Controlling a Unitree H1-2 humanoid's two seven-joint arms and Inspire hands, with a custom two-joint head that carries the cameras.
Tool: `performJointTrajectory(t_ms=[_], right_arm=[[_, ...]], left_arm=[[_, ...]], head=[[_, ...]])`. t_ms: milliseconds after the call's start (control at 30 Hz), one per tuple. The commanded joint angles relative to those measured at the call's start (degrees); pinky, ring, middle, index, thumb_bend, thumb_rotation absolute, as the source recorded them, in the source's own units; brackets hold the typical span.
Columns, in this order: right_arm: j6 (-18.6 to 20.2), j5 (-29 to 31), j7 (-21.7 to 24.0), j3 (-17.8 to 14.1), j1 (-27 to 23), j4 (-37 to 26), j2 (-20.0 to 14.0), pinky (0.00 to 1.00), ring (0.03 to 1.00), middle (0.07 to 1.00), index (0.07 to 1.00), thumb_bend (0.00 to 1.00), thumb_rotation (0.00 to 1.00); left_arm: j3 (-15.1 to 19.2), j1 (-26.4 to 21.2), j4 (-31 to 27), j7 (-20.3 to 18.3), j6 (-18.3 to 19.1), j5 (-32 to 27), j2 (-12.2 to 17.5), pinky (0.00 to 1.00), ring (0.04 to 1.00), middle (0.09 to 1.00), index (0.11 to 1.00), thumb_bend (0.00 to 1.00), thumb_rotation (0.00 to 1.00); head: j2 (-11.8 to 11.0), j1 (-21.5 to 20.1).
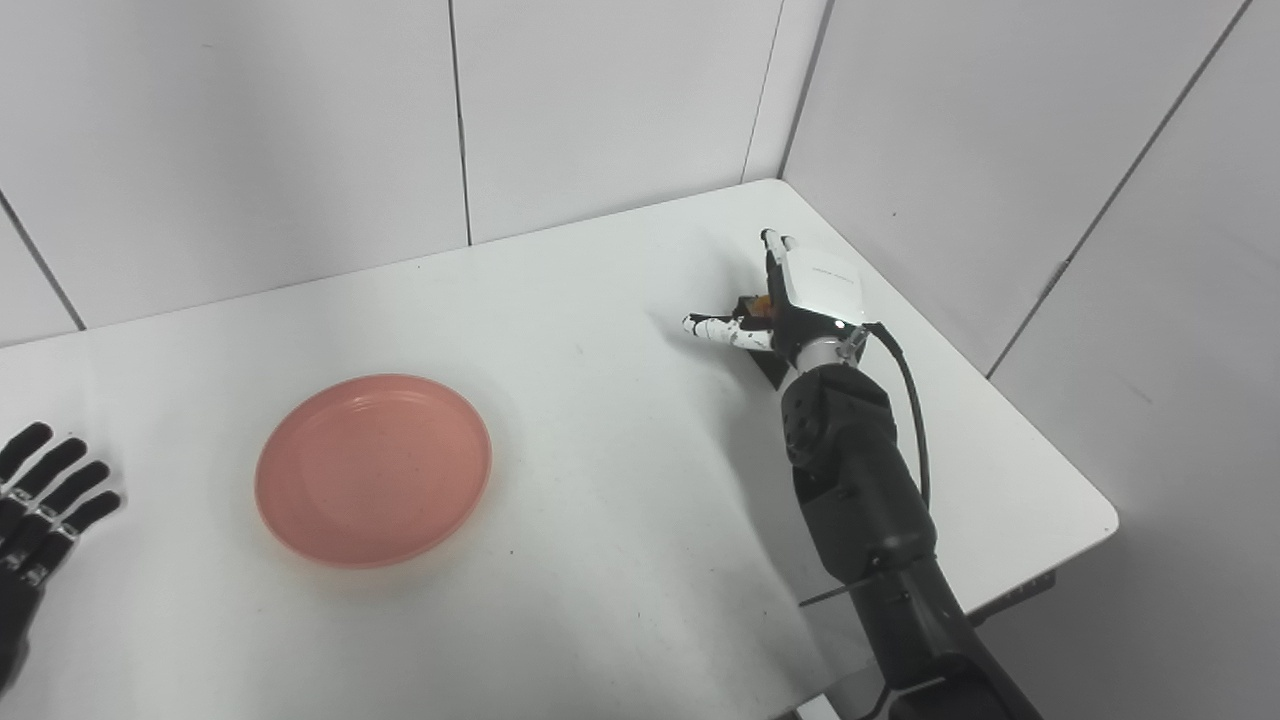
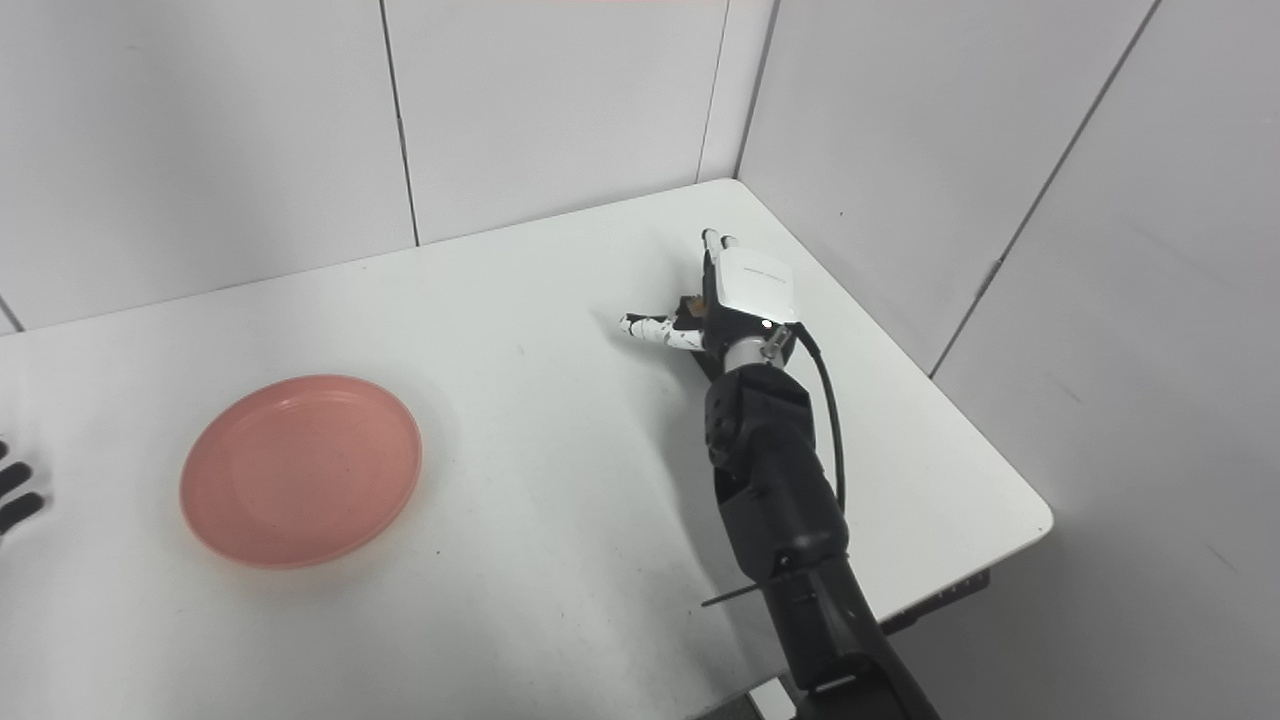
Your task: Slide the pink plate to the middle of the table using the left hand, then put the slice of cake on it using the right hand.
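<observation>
The pink plate (image 1: 373, 469) lies flat on the white table (image 1: 620, 500), left of the middle. My left hand (image 1: 45, 492) rests open at the table's left edge, fingers spread, a short way left of the plate and not touching it. My right hand (image 1: 795, 300) is at the far right of the table, its fingers stretched out and its thumb pointing left. It stands over the slice of cake (image 1: 755, 304), a dark brown piece with an orange top, which is mostly hidden under the palm. I see no closed grip on the cake.
White wall panels (image 1: 600, 110) close off the table at the back and meet a side wall (image 1: 1000, 150) along its right edge. The table's front right corner (image 1: 1100, 520) is near my right forearm. A black cable (image 1: 912, 400) runs along that arm.
</observation>
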Motion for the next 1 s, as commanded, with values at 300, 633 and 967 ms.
performJointTrajectory(t_ms=[300, 633, 967], right_arm=[[0.26, -4.01, 2.74, -3.94, -0.29, -7.04, -1.07, 0.50, 0.783, 0.948, 0.938, 0.90, 0.75], [0.26, -5.14, 4.77, -4.76, 0.11, -10.32, -0.31, 0.51, 0.793, 0.946, 0.934, 0.89, 0.73], [0.26, -4.92, 3.94, -2.13, -1.54, -3.46, -0.09, 0.51, 0.777, 0.942, 0.928, 0.91, 0.72]], left_arm=[[-0.79, 4.58, 3.00, 1.75, 5.45, 1.87, 0.51, 0.78, 0.827, 0.850, 0.834, 0.46, 0.85], [-0.74, 4.62, 2.75, 1.65, 5.59, 1.64, 0.58, 0.78, 0.823, 0.845, 0.828, 0.46, 0.84], [-0.81, 4.78, 2.20, 1.73, 5.96, 1.66, 0.73, 0.78, 0.824, 0.846, 0.827, 0.46, 0.84]], head=[[0.24, -0.03], [0.70, 0.01], [1.00, 0.18]])
